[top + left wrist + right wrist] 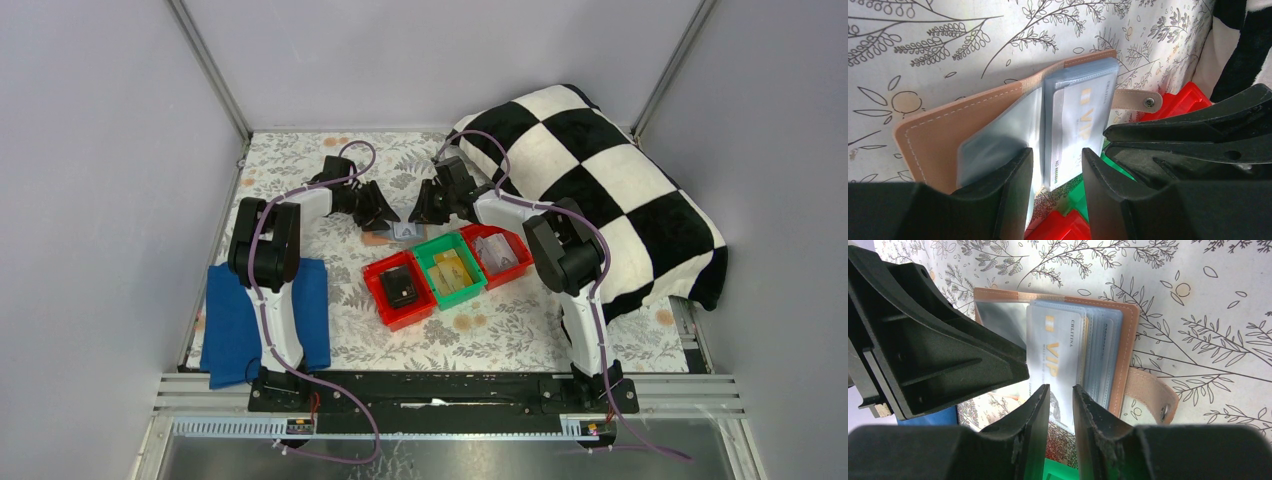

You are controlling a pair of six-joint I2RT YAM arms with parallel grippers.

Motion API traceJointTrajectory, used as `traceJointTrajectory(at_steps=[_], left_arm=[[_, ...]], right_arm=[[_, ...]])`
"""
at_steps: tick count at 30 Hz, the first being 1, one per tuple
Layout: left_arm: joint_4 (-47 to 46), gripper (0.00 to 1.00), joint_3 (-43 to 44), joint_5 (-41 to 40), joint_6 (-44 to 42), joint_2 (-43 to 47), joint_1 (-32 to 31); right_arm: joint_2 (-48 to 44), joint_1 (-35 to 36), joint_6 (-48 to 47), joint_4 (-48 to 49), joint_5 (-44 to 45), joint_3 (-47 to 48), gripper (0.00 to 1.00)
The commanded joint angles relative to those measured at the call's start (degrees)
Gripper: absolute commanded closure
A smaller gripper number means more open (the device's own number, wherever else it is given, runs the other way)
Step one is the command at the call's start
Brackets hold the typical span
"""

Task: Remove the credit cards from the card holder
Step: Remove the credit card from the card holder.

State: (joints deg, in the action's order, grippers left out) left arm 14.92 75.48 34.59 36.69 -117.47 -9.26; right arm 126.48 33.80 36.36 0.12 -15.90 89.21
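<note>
The pink card holder lay open on the floral table. My left gripper stood released over its sleeves; my right gripper straddled a protruding VIP card, and I cannot tell whether it grasped it

Pale grey walls beyond the left claw and right claw, metal corner posts, floral worktop beneath both, chequered cushion right of the right claw, even light

Inventory, qty per type: card holder x1; credit cards x1 face-up at ctr, others stacked behind in sleeves, qty unreadable; red bins x2, lower ctr; green bin x1; black wallet x1; blue cloth x1, lower left; checkered cushion x1, upper right; arms x2.
</note>
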Motion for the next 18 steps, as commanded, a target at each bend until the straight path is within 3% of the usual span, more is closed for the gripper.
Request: traceJointTrajectory(at_steps=[1,18], left_arm=[[-0.94,0.55,-0.66,0.39,-0.38,2.68,0.29],[-1.02,0.55,-0.91,0.19,-0.43,3.03,0.29]], right_arm=[[-2.4,-0.56,-0.96,-1.76,1.93,-0.8,0.68],[0.49,-0.06,0.43,-1.49,-2.03,0.53,0.69]])
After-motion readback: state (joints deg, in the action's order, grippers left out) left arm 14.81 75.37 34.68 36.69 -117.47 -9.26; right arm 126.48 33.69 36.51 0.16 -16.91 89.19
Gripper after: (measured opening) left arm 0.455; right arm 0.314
